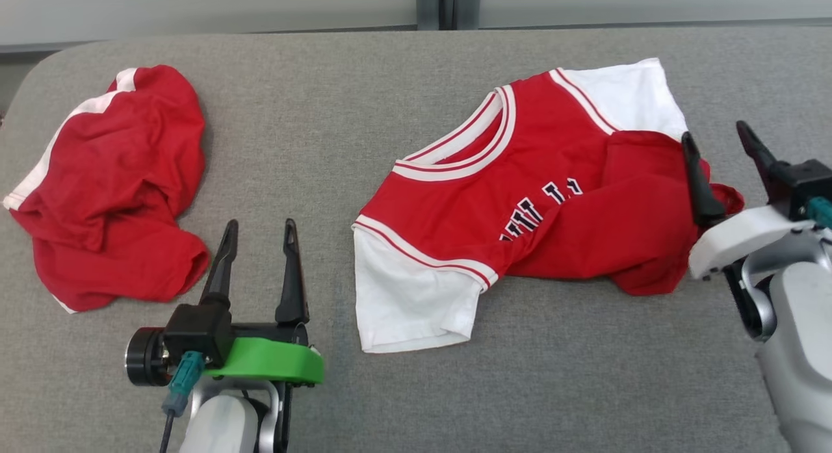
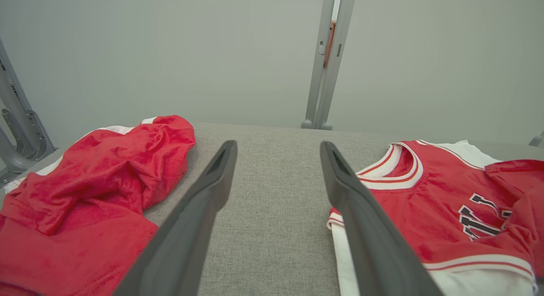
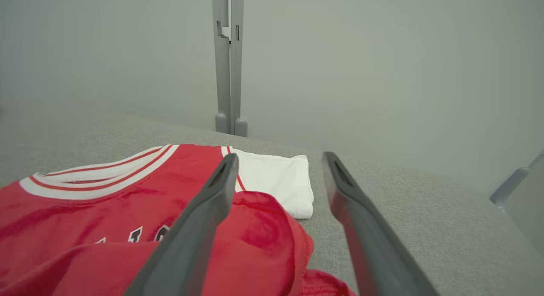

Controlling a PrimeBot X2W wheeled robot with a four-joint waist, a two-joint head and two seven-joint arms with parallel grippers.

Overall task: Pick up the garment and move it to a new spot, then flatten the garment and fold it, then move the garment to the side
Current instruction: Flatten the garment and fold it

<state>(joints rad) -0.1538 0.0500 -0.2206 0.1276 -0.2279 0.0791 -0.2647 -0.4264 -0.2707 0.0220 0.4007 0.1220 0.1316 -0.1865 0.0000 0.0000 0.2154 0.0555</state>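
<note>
I'm looking into what seems to be a lab test booth: a grey woven-fabric work surface (image 1: 533, 388) boxed in by plain pale grey wall panels (image 2: 170, 54) joined at a grey metal upright post (image 2: 325, 75).

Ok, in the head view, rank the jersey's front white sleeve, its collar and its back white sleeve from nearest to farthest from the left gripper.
1. Front white sleeve, just to the right of the left gripper.
2. Collar, farther back and to the right.
3. Back white sleeve, far right, at the jersey's far end.
</note>
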